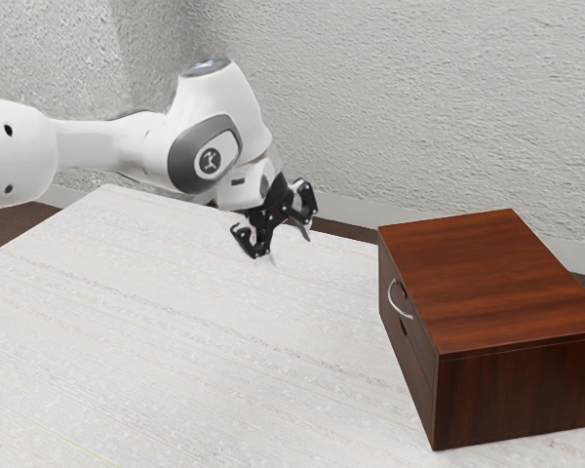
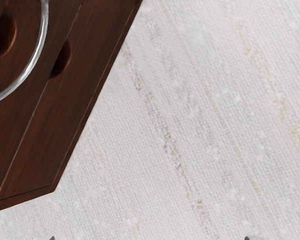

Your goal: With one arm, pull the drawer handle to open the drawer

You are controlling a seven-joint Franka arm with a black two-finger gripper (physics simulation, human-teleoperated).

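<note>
1. Exterior view: the gripper (image 1: 281, 237) hangs over the worktop (image 1: 127, 341), fingers apart, holding nothing.
2. The drawer (image 1: 410, 336) sits shut at the exterior view's right, its handle (image 1: 398, 298) well apart from the gripper.

A dark reddish wooden cabinet (image 1: 497, 292) stands upright on the table (image 1: 156, 331), toward the exterior view's right. A curved silver handle (image 1: 400, 298) sits on its drawer (image 1: 416, 336), which faces the view's left and seems flush, shut.
</note>
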